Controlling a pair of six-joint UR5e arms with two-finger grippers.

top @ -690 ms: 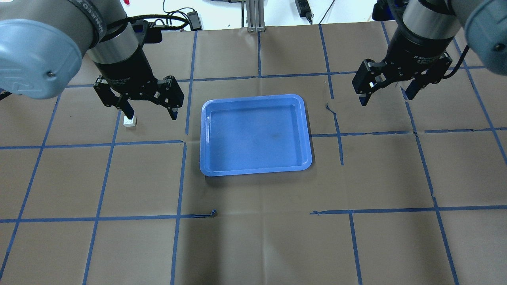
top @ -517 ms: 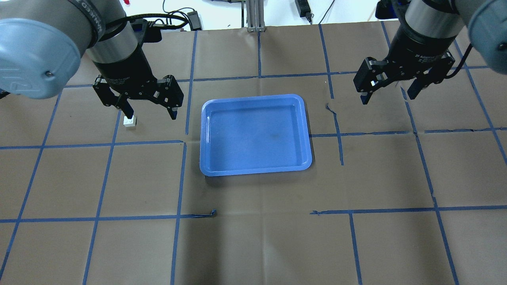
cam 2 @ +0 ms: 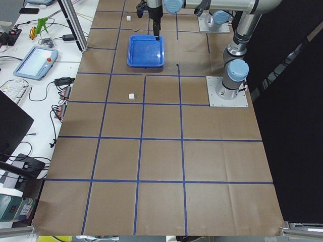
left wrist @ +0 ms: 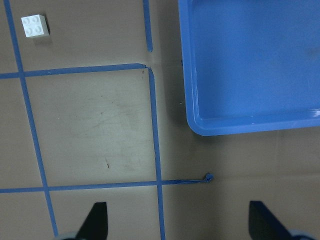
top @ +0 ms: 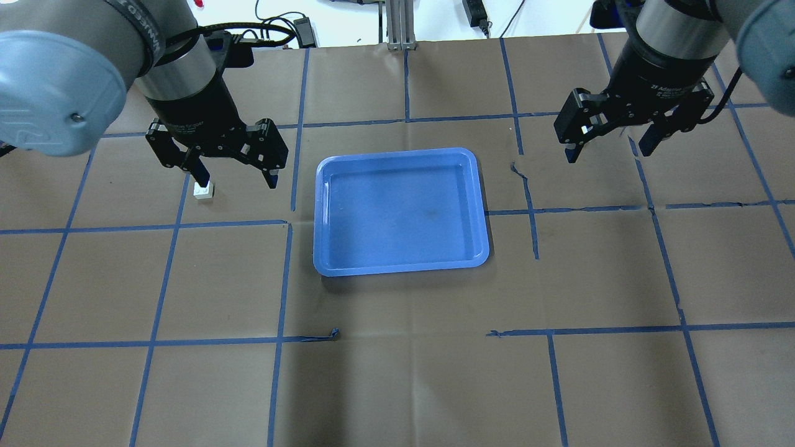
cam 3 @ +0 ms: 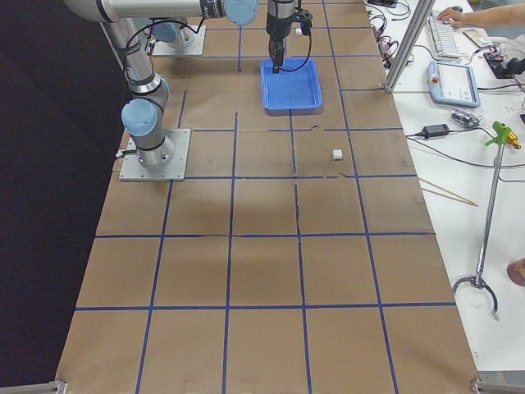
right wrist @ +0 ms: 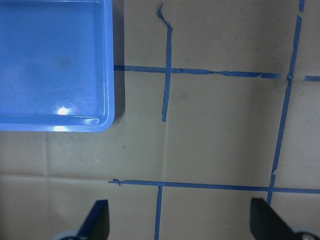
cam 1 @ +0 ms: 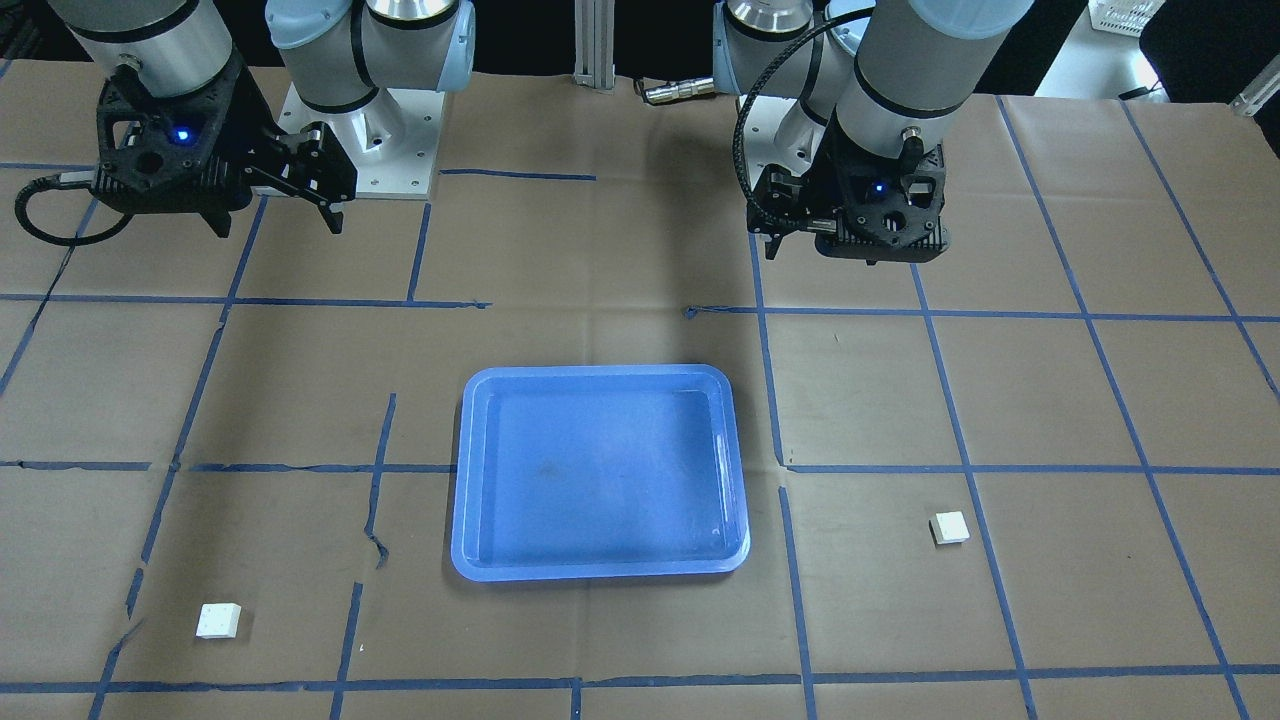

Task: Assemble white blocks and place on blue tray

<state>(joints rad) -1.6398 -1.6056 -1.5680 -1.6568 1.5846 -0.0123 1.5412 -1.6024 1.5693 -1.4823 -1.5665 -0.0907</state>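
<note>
One white block [top: 203,191] lies on the table left of the blue tray [top: 320,211]. It also shows in the front view [cam 1: 949,527] and at the top left of the left wrist view [left wrist: 35,26]. The second white block [cam 1: 219,620] lies on my right side, beyond the tray's far right corner; the right arm hides it in the overhead view. My left gripper [top: 236,179] hangs open and empty above the table, between the first block and the tray. My right gripper [top: 607,154] hangs open and empty to the right of the tray [right wrist: 111,75].
The table is covered in brown paper with a grid of blue tape lines. The tray [cam 1: 460,480] holds nothing. Cables and a metal post [top: 397,25] stand past the far edge. An operator's desk with devices runs along one side in the left exterior view [cam 2: 35,55].
The right gripper has hardly moved. The left gripper and the block beside it have hardly moved.
</note>
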